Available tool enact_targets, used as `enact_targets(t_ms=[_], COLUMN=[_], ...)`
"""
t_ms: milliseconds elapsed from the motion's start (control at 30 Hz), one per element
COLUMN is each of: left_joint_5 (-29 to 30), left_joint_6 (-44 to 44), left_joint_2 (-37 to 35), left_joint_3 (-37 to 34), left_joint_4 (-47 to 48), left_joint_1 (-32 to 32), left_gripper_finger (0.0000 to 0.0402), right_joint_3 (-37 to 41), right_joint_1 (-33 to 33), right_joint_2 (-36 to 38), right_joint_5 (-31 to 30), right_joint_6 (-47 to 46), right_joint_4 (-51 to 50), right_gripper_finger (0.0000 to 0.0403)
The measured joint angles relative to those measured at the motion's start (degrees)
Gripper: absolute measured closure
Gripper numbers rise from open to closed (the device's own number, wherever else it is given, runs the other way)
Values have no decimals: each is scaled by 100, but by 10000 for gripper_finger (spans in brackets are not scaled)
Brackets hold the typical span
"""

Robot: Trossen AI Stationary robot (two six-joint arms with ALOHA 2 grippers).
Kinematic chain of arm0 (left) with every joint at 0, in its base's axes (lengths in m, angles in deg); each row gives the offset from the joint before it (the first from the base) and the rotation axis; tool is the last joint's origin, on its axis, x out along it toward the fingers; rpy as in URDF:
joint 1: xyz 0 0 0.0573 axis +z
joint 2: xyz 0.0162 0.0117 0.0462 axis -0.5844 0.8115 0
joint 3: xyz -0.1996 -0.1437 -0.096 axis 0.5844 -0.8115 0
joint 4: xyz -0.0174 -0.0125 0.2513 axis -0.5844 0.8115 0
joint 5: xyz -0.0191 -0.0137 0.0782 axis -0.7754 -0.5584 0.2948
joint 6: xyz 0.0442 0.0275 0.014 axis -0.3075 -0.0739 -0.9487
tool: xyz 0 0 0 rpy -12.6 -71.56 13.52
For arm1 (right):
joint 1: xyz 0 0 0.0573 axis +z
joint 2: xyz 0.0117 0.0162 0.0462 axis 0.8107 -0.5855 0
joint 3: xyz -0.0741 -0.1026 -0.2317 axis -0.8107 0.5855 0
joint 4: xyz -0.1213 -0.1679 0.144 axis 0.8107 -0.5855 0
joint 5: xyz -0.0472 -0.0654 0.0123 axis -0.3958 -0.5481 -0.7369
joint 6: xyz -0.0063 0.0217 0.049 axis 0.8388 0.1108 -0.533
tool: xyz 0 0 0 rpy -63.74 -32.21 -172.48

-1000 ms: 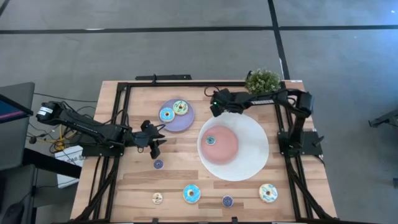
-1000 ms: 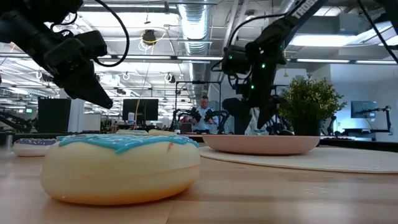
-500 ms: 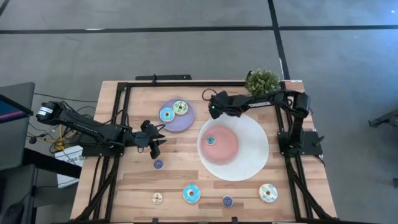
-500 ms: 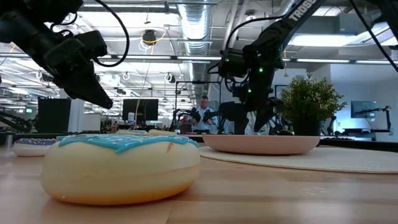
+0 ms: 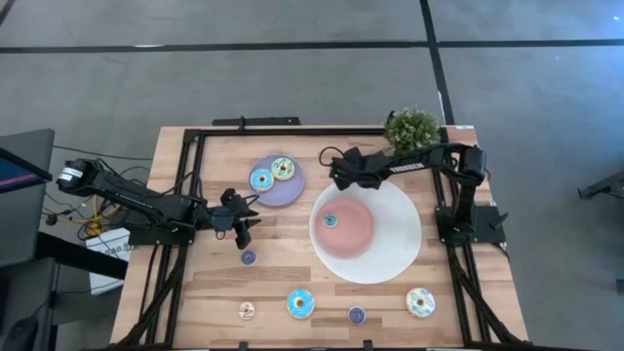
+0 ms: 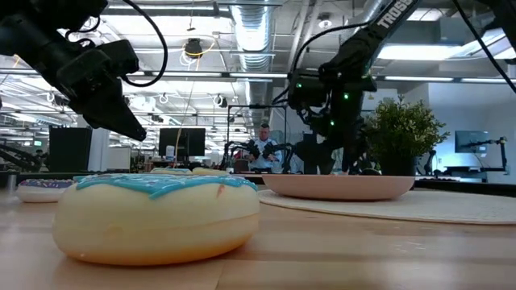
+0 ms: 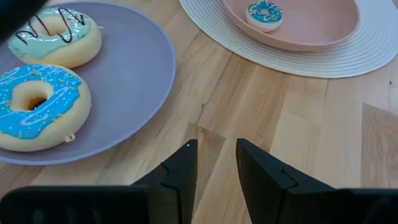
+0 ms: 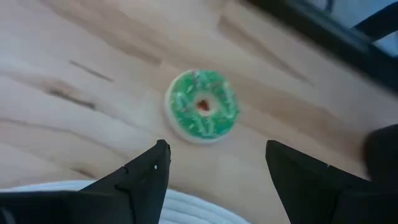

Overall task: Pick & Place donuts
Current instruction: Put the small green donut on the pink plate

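My right gripper (image 5: 334,172) (image 8: 214,168) is open and empty above the far middle of the table, over a green mini donut (image 8: 202,106) that lies flat on the wood. My left gripper (image 5: 242,220) (image 7: 216,162) is mostly closed and empty above the table at the left, near the lilac plate (image 5: 292,188). That plate holds a blue donut (image 5: 261,179) (image 7: 34,106) and a mint one (image 5: 283,168) (image 7: 59,36). A teal mini donut (image 5: 331,220) (image 7: 264,14) lies on the pink plate (image 5: 353,232). A purple mini donut (image 5: 249,257) lies near my left gripper.
The pink plate stands on a round white mat (image 5: 395,244). Near the front edge lie a tan mini donut (image 5: 247,310), a blue donut (image 5: 300,304) (image 6: 157,213), a purple mini donut (image 5: 357,315) and a cream donut (image 5: 420,301). A potted plant (image 5: 411,128) stands at the far right.
My right gripper has turned at the wrist and shifted a little above the far middle of the table, staying open. Nothing on the table has moved.
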Motion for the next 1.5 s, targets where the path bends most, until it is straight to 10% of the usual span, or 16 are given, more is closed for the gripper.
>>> enact_targets(t_ms=[1500], left_joint_5=[17], left_joint_6=[61], left_joint_2=[0], left_joint_3=[2], left_joint_4=[-4], left_joint_1=[2], left_gripper_finger=[300], right_joint_3=[1015], right_joint_1=[-544], right_joint_2=[-31], right_joint_5=[437], right_joint_6=[-761], right_joint_4=[2561], right_gripper_finger=[147])
